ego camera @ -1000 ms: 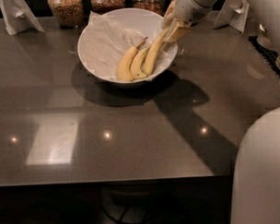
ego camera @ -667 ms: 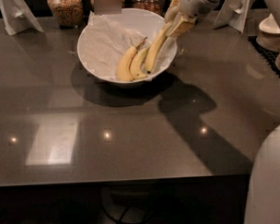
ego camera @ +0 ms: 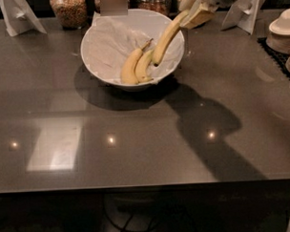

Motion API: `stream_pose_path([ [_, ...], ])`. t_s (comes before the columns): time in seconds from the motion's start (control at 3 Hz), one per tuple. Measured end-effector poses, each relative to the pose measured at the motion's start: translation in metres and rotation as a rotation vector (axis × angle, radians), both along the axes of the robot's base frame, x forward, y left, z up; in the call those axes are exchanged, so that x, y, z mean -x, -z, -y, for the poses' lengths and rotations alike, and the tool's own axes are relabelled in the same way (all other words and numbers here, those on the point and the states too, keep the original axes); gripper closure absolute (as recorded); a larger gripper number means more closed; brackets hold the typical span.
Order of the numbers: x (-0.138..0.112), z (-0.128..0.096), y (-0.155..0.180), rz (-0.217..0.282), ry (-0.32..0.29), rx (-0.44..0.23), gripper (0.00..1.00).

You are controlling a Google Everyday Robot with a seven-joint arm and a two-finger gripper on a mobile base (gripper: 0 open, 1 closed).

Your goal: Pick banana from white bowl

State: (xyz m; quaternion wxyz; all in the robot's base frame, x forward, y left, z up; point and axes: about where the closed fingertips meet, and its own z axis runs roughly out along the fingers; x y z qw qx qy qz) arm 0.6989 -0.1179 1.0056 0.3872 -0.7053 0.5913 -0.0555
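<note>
We observe the pincer [ego camera: 191, 16] above the white bowl [ego camera: 88, 62] rim, clenched on the banana [ego camera: 165, 40], which hangs tilted. Two shorter bananas [ego camera: 132, 69] lie inside.

Glossy dark countertop [ego camera: 136, 151]. Grain jar [ego camera: 68, 9] and second jar [ego camera: 153, 0] at the back, folded white cards left [ego camera: 18, 15] and right [ego camera: 246, 9], stacked off-white dishes [ego camera: 284, 32] far right. Fat yellow banana [ego camera: 130, 68] touching small greenish banana [ego camera: 144, 65].

You see pale yellow-green banana [ego camera: 166, 37] gripped by cream gripper [ego camera: 193, 17] over right rim of glossy white bowl [ego camera: 88, 58], on dark grey-brown tabletop [ego camera: 137, 156].
</note>
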Motion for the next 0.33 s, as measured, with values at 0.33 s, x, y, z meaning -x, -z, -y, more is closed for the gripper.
stream_pose_path([
  [0.33, 0.0169, 0.0104, -0.0141, 0.001, 0.016, -0.039, 1.00],
])
